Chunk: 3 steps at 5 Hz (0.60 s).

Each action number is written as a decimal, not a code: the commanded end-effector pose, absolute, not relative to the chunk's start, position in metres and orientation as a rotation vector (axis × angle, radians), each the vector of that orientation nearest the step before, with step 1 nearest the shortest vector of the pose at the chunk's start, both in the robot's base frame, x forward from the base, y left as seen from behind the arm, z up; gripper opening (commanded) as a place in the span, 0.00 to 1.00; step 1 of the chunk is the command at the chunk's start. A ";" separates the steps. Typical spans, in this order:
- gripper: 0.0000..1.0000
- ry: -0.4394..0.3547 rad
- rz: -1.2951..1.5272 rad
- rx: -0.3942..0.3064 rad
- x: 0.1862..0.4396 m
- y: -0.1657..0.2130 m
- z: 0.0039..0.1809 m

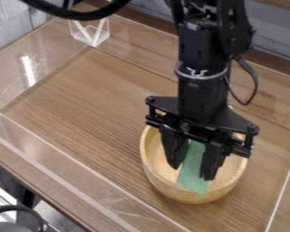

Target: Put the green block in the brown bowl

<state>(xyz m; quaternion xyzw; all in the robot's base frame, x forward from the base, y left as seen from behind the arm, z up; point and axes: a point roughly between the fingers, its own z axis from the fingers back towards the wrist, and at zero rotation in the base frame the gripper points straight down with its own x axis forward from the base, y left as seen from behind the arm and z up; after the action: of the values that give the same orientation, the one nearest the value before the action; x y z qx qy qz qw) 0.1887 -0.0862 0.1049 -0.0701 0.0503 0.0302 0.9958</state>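
The brown bowl [149,161] sits on the wooden table at the lower right of the camera view. My gripper [194,167] points straight down over it, fingers still above the rim. Between the dark fingers is the green block [190,181], tilted, and the gripper is shut on it. The block's lower end hangs above the bowl near the front rim. The arm hides the upper part of the block and the back of the bowl.
Clear plastic walls [39,68] fence the wooden tabletop [87,100] on the left and front. A small clear stand [90,33] is at the back left. Black cables hang from the arm at the top.
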 end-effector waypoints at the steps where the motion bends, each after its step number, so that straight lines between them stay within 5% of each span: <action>1: 0.00 0.073 0.066 -0.154 0.194 -0.084 0.109; 3: 0.00 0.073 0.061 -0.159 0.197 -0.082 0.107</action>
<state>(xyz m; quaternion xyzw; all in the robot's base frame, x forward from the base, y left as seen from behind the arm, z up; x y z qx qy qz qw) 0.1930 -0.0818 0.1014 -0.0745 0.0492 0.0277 0.9956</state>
